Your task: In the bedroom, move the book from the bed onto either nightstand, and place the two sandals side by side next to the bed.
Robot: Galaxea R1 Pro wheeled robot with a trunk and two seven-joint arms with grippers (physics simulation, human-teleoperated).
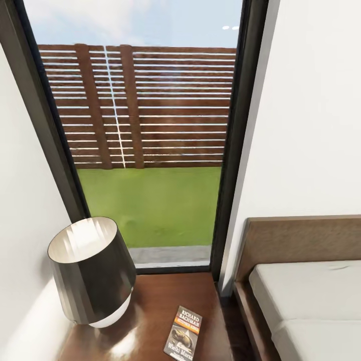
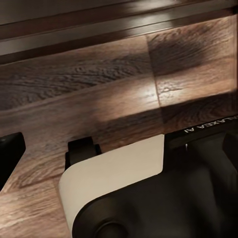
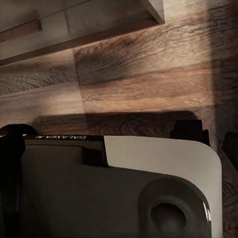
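The thin dark paperback book with white lettering and an orange band (image 1: 183, 333) is lying flat on the glossy reddish-brown wooden nightstand (image 1: 150, 301) at lower centre, beside a black cone-shaded lamp (image 1: 93, 271). The low bed with the grey mattress (image 1: 311, 301) is sitting at lower right. Judging by this, the book step looks done and the sandals are waiting; the next move calls for finding them. Both wrist cameras are looking down at wood-plank floor (image 2: 99, 79), suggesting lowered arms; whether either gripper's fingers are parted or closed cannot be told.

The low reddish-brown wood nightstand (image 1: 150, 321) has a glossy, mirror-like top; the small dark paperback book (image 1: 183, 333) looks like smooth paper, the dark conical lampshade (image 1: 93, 268) satiny, and the light-grey mattress (image 1: 311, 301) matt cloth
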